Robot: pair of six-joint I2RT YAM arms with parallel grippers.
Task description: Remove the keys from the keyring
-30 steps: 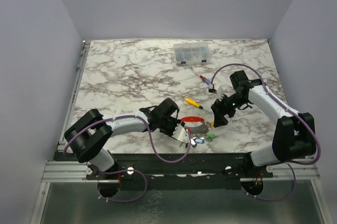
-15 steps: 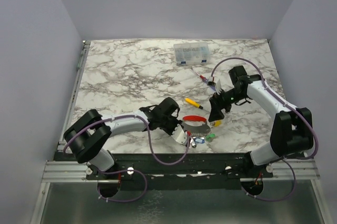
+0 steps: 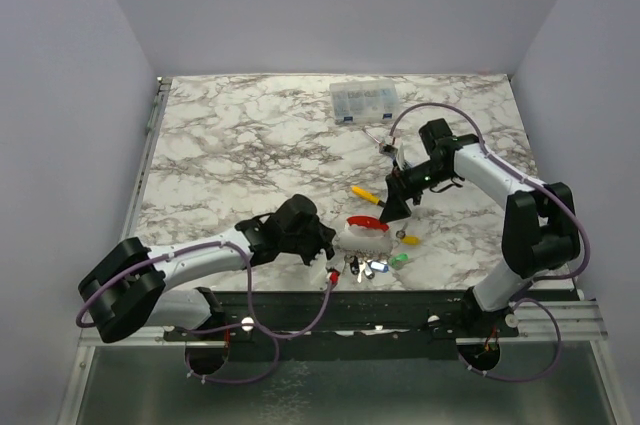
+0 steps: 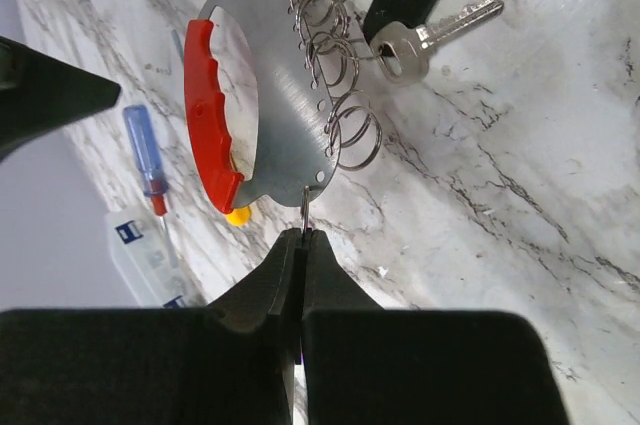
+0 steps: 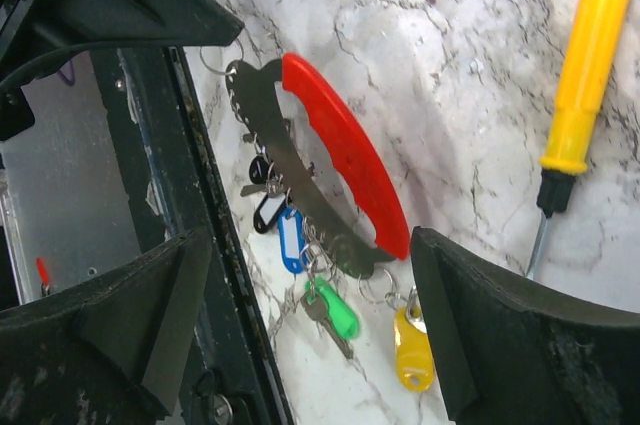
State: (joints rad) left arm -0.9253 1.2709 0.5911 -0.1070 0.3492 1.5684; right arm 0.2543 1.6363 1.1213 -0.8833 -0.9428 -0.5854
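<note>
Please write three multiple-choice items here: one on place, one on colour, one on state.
1. Relative to the red-banded metal keyring, the yellow-handled screwdriver lies: A on top; B beside it, apart; C threaded through.
2. Of the silvery keys, the tag nearest the screwdriver's tip is: A black; B blue; C yellow.
3. The left gripper is: A wide open; B shut, empty; C shut on the wire ring at the keyring's end.
B, a gap shows between them; C, yellow lies closest; C, it pinches the ring.
</note>
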